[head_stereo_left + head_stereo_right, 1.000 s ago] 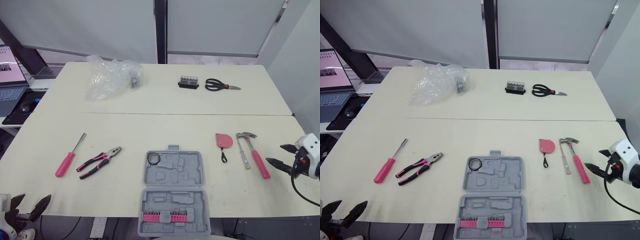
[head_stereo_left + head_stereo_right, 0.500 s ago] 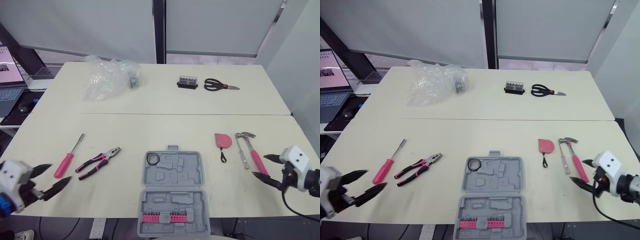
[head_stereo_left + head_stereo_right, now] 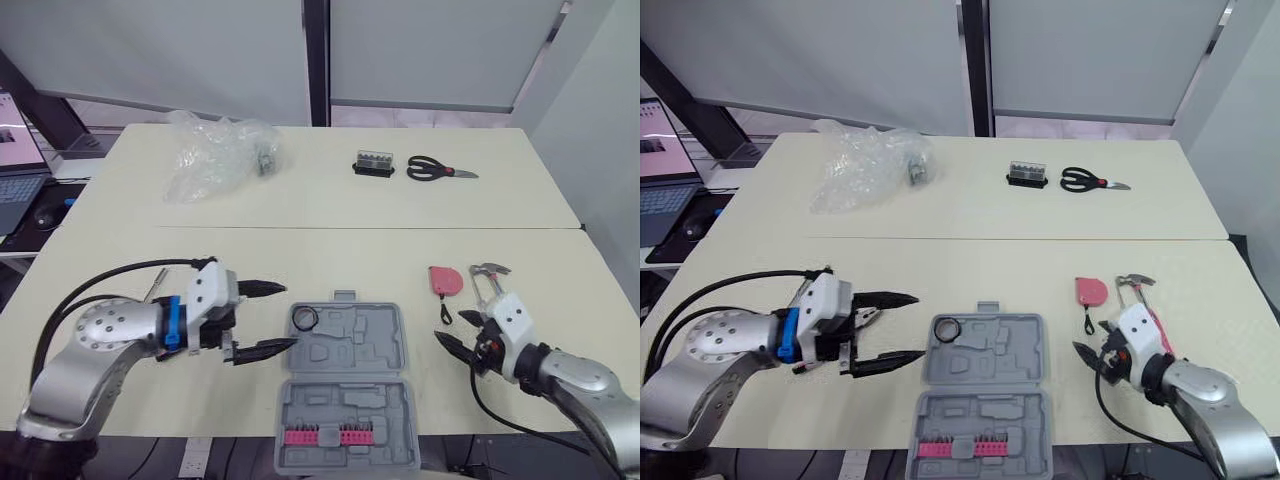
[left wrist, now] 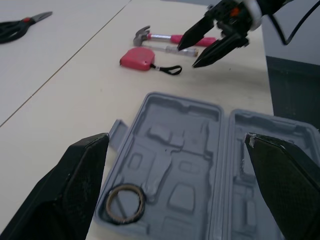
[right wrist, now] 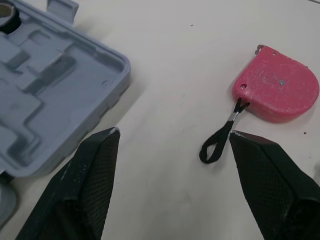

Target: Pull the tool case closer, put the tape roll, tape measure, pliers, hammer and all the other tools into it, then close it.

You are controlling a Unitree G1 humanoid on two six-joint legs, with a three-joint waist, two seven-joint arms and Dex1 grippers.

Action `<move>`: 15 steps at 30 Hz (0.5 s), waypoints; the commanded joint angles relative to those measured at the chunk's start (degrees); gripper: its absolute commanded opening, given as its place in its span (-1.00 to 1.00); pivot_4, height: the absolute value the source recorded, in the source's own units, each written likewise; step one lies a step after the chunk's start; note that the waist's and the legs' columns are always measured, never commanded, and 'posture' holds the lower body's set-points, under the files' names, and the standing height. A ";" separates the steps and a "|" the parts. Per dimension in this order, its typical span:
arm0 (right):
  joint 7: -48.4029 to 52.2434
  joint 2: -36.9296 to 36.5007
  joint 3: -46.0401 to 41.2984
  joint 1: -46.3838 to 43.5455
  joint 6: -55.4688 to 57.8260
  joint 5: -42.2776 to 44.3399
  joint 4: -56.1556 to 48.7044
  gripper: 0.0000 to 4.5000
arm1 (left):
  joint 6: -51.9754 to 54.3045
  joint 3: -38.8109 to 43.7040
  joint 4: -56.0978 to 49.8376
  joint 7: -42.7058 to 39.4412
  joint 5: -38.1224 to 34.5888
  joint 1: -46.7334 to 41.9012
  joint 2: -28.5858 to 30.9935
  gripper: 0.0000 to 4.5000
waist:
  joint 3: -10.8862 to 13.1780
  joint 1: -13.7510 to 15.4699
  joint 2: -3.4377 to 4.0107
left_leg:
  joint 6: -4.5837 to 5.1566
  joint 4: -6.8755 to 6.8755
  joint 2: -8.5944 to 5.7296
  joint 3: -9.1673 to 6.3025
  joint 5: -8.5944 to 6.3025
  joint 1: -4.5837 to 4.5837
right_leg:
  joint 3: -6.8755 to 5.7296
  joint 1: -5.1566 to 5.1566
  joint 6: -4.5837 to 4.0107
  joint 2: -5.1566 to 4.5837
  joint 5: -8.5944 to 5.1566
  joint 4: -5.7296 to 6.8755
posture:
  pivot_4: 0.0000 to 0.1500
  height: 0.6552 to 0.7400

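The grey tool case (image 3: 350, 400) lies open at the table's front edge, with the tape roll (image 3: 305, 318) in its far left corner and a row of pink bits in the near half. My left gripper (image 3: 288, 316) is open just left of the case, its fingertips level with the roll (image 4: 123, 204). The arm covers the pliers and most of the screwdriver. My right gripper (image 3: 450, 328) is open right of the case, just short of the strap of the pink tape measure (image 5: 277, 85). The hammer (image 3: 490, 272) lies beside it, its handle partly hidden.
At the far side of the table lie a crumpled plastic bag (image 3: 215, 155), a small black bit box (image 3: 375, 163) and black scissors (image 3: 440, 170). A laptop (image 3: 660, 150) sits off the table's left. A seam crosses the table's middle.
Both arms have swung in from the table's front corners toward the case. The left gripper now covers the pliers; the right gripper has moved left to the tape measure's strap.
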 commanded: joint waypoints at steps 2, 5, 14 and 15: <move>-4.88 2.79 0.28 -2.45 -0.09 -2.19 2.47 0.61 | 0.28 -2.97 -1.47 -2.45 -1.81 -3.71 -1.13 1.00 | 0.00 0.03 0.00 | 0.00 -0.01 -0.01 0.00 0.00 0.00 | 0.00 0.00 0.00 0.00 0.00 0.00 | 1.00 1.00; -7.89 5.95 0.94 -5.19 0.96 -2.91 6.24 0.61 | -0.56 -6.12 -0.58 -3.26 -0.58 -6.98 -3.20 1.00 | 0.00 0.02 0.00 | 0.00 -0.01 -0.01 -0.01 0.00 0.00 | -0.01 0.00 0.00 0.00 0.00 0.00 | 1.00 1.00; -13.63 11.28 0.21 -9.47 1.89 -4.17 13.14 0.61 | -0.32 -8.95 0.11 -3.41 0.59 -9.74 -4.57 1.00 | 0.01 0.00 0.02 | 0.01 0.01 0.00 -0.02 0.00 -0.01 | 0.01 -0.02 0.00 0.03 0.00 0.04 | 1.00 1.00; -13.70 11.31 0.34 -9.49 1.71 -4.28 13.28 0.61 | -0.29 -8.99 0.06 -3.41 0.58 -9.80 -4.57 1.00 | 0.01 0.00 0.02 | 0.01 0.01 0.00 -0.02 0.00 -0.01 | 0.01 -0.02 0.00 0.03 0.00 0.04 | 1.00 1.00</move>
